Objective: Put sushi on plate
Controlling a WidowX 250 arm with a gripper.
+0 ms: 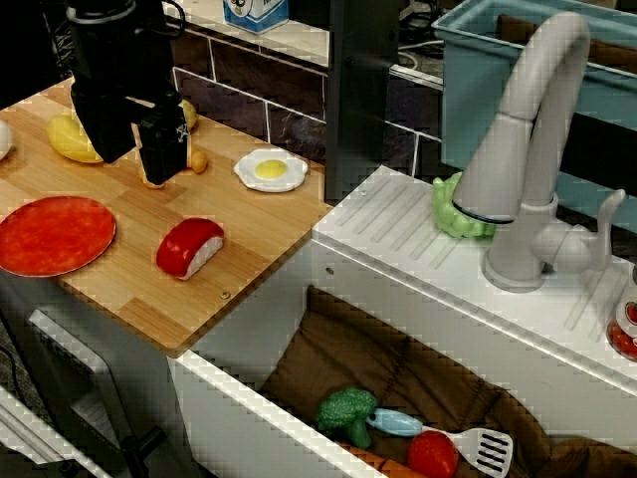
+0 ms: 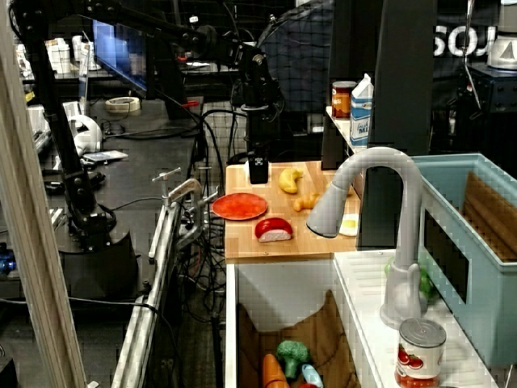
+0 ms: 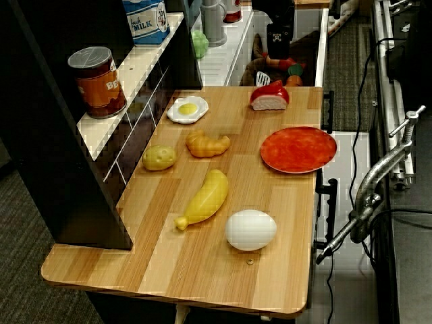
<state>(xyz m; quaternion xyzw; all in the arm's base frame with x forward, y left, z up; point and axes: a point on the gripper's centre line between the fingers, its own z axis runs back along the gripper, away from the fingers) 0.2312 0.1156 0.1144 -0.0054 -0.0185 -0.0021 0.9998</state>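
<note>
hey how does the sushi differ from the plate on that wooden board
The sushi is a small, chunky oblong piece; the plate is flat, round and much wider. The sushi has a white base under its red top; the plate is red-orange all over. Both lie on the wooden board, apart from each other.

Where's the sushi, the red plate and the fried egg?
sushi [image 1: 189, 247]: view nearest the sink, red top.
plate [image 1: 55, 235]: same view, at the left edge.
fried egg [image 1: 270, 169]: same view, yellow yolk.

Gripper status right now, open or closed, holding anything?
Gripper: holding nothing; open. The sushi lies on the counter.
</note>
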